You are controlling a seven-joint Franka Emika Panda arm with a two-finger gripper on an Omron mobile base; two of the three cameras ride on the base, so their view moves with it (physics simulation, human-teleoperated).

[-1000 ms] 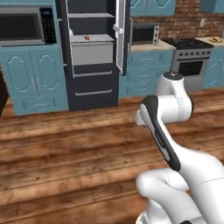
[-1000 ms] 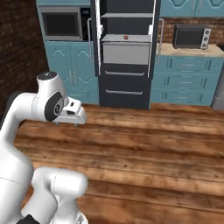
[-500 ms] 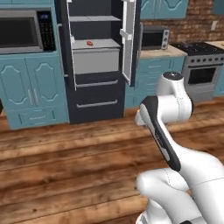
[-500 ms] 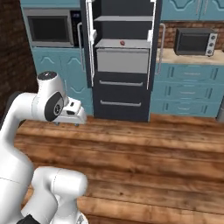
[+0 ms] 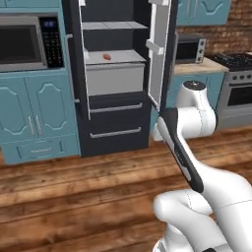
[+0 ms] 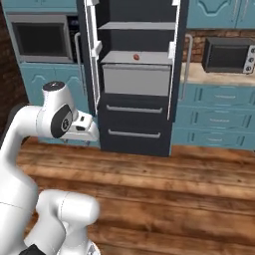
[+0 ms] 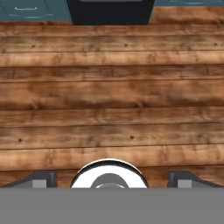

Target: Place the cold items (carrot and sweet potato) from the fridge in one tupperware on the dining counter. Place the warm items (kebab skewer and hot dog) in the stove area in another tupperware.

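Wooden plank flooring (image 7: 109, 100) fills the near ground of a simulated kitchen. Over it, the gripper (image 7: 111, 177) points down at the boards, its jaws spread wide and holding nothing, both dark fingertips (image 7: 41, 178) far apart. Beyond the floor stands the fridge (image 5: 115, 78), tall and dark grey, both doors swung open. A small reddish-orange item, likely the sweet potato (image 5: 107, 56), lies on a pale grey shelf above the dark drawers. Teal cabinets (image 5: 37, 113) flank the fridge. A microwave (image 5: 27, 42) sits at far left; the stove area (image 5: 238, 74) lies at far right.
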